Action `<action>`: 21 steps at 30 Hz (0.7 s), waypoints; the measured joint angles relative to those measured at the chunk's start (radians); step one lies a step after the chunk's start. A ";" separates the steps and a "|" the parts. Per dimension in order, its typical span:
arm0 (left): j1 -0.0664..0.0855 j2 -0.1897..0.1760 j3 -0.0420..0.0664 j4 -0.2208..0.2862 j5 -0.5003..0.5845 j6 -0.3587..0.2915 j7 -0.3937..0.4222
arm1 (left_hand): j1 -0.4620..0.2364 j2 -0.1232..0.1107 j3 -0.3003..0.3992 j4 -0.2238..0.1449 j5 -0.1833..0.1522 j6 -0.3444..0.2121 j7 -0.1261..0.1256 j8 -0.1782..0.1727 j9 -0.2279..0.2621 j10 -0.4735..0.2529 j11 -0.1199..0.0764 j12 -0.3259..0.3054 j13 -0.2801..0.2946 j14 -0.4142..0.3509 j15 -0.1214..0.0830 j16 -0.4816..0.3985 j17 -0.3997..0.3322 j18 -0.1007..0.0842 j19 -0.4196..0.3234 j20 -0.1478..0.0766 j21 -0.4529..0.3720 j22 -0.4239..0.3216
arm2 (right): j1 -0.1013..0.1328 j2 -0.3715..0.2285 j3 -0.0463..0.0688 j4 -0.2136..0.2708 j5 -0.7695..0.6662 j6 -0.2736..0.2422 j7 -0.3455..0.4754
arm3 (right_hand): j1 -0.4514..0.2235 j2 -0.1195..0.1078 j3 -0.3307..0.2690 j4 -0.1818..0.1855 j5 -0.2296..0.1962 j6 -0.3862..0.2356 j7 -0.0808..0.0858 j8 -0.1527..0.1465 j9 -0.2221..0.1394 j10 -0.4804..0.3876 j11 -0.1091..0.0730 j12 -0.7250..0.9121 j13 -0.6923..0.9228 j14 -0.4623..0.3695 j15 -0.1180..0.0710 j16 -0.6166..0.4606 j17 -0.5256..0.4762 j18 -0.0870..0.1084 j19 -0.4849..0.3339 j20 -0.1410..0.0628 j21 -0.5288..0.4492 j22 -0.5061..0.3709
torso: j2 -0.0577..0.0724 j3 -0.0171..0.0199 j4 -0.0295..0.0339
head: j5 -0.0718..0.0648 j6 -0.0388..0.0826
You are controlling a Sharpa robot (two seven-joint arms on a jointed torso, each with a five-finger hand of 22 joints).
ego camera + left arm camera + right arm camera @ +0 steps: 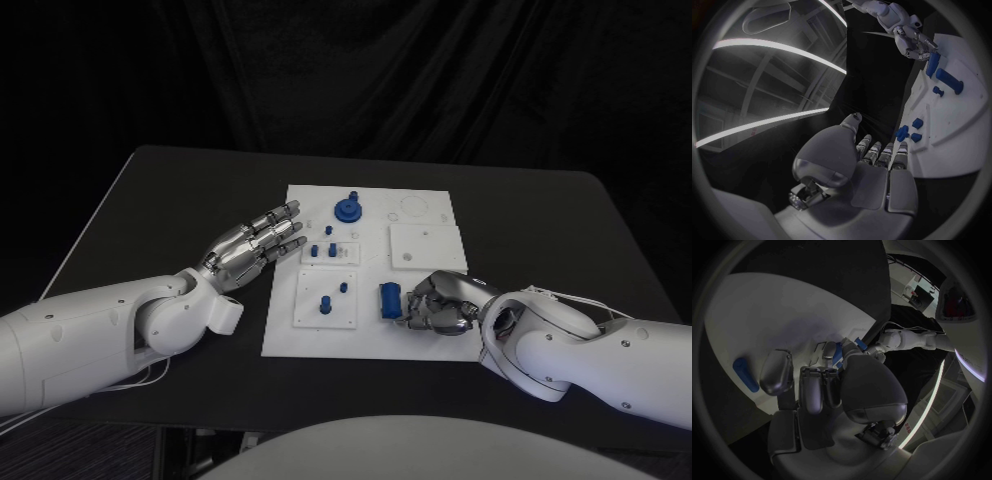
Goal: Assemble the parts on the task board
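- Fingers (427, 312) of the right hand (440, 305) are curled at the near right part of the task board (368, 340), by a blue cylinder (391, 300); whether the piece is actually grasped cannot be told, though in the right wrist view a blue part is seen between the fingertips.
- On the raised plate left of the cylinder, small blue pegs (333, 296) are seen, and two more small pieces (326, 249) lie further off.
- At the far side of the board a blue round knob (348, 210) is seated, with a blank white square plate (427, 245) to its right.
- Beyond the board's left edge, the left hand (257, 245) is held above the black table (159, 200), fingers stretched out and parted, nothing in them.
- The step in hand is judged to be the picking up of the cylinder; whether it is already up clear of the board cannot be told, and next it would be carried to its seat.
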 measured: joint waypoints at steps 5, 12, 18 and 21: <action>-0.001 0.000 0.000 0.000 0.000 0.001 -0.001 | 0.000 0.000 0.000 0.000 0.000 0.000 0.000 0.000 0.000 0.000 0.000 0.000 0.000 0.000 0.000 0.000 0.000 0.000 0.000 0.000 0.000 0.000 | 0.000 0.000 0.000 0.003 0.000 0.001 0.006 | 0.016 -0.016 -0.022 -0.014 -0.034 -0.001 -0.001 0.010 0.008 -0.001 -0.001 0.000 0.001 0.000 0.000 0.000 0.000 0.000 -0.001 -0.001 0.000 0.000 | 0.000 0.0000 0.0000 | 0.000 0.000; -0.002 -0.001 0.000 0.000 0.000 0.002 -0.003 | 0.000 0.000 0.000 0.000 0.000 0.000 0.007 0.000 0.000 0.000 0.000 0.000 0.000 0.000 0.000 0.000 0.000 0.000 0.000 0.000 0.000 0.000 | 0.000 -0.003 0.000 0.008 0.000 -0.006 0.019 | -0.017 -0.002 -0.059 0.020 -0.068 -0.001 -0.001 0.020 0.023 -0.002 -0.001 0.000 0.001 0.000 0.000 0.000 0.000 0.000 -0.001 -0.001 0.000 0.000 | 0.000 0.0001 -0.0001 | 0.000 0.000; -0.003 -0.002 0.000 0.001 0.000 0.002 -0.005 | 0.000 0.000 0.003 0.003 0.000 0.000 0.007 0.000 0.000 0.000 0.000 0.000 0.000 0.000 0.000 0.000 0.000 0.000 0.000 0.000 0.000 0.000 | 0.000 -0.007 0.000 0.014 0.000 -0.026 0.029 | -0.069 0.026 -0.081 0.071 -0.018 -0.001 -0.001 0.024 0.032 -0.002 -0.001 0.000 0.001 0.000 0.000 0.000 0.000 0.000 -0.001 -0.001 0.000 0.000 | 0.000 0.0002 -0.0001 | 0.002 0.000; -0.003 -0.002 0.000 0.001 0.000 0.002 -0.005 | 0.000 0.000 0.003 0.003 0.000 0.000 0.007 0.000 0.000 0.000 0.000 0.000 0.000 0.000 0.000 0.000 0.001 0.000 0.000 0.000 0.000 0.000 | 0.000 -0.008 0.000 0.014 0.001 -0.040 0.032 | -0.101 0.049 -0.096 0.103 -0.013 0.003 -0.004 0.030 0.037 -0.002 -0.001 0.000 0.001 0.000 0.000 0.000 0.000 0.000 0.001 -0.003 0.000 0.000 | 0.000 0.0002 -0.0001 | 0.002 0.000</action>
